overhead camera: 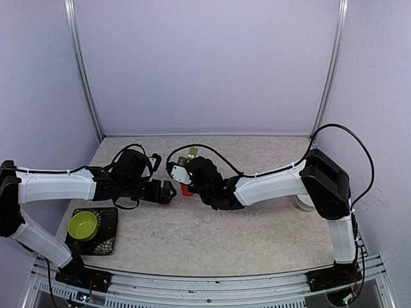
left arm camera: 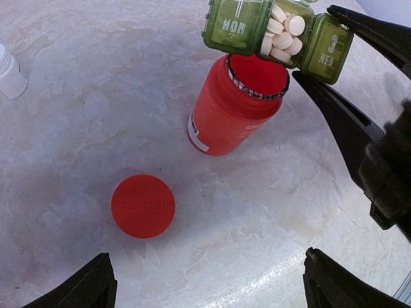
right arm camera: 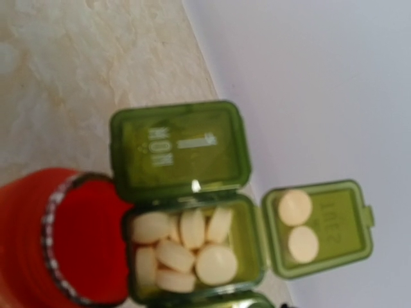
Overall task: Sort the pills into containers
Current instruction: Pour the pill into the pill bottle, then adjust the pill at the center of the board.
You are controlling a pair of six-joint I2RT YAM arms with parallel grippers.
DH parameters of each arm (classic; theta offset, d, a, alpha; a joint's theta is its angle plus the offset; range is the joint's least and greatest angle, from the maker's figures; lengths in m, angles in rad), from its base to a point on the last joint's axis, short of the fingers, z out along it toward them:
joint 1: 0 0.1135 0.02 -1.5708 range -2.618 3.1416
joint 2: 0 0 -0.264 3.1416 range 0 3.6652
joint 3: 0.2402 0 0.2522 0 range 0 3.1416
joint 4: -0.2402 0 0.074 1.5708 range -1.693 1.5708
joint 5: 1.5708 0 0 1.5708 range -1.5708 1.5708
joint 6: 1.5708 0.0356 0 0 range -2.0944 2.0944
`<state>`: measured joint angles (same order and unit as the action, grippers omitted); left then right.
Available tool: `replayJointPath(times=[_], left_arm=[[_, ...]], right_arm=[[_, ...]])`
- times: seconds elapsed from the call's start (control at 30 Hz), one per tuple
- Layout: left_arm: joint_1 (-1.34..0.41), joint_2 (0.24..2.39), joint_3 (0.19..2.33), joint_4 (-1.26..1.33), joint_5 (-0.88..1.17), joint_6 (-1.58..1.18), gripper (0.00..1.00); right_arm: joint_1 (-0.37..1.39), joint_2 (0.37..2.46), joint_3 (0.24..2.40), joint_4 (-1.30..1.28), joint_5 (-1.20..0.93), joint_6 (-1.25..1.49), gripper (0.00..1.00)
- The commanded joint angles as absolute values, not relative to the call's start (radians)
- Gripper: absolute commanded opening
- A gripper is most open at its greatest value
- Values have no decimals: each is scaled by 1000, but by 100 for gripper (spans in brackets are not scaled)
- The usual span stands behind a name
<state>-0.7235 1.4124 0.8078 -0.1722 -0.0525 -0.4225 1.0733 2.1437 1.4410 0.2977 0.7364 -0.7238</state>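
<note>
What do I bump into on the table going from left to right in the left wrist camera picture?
White bottle → red cap → red bottle. The green pill box hangs over the red bottle's mouth, so it is left out of the line.

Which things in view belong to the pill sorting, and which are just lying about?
In the job:
pill box, lids open
pills inside it
open red bottle, probably their source
red cap

Lying about:
small white bottle
lime-green bowl on a black tray
</note>
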Motion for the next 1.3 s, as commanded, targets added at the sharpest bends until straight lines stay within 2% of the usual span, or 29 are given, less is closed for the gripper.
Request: replayJointPath(times=[0.0,0.53,0.93,1.27], left_arm=[[-719,1388,805,-163,-50,-428,99],[-718,1389,830,-183,-53,-420,99],[-716,1390,836,-186,-52,-417,99],[-713,1387,820,-173,-47,-419,99]], right_arm=[[1071,2111,1509,226,702,-640,17],[1005,1966,1435,97,489,-405,17],[949,1763,1205,109,242,-330,17],[946,1706,1109,80,163,-326,17]])
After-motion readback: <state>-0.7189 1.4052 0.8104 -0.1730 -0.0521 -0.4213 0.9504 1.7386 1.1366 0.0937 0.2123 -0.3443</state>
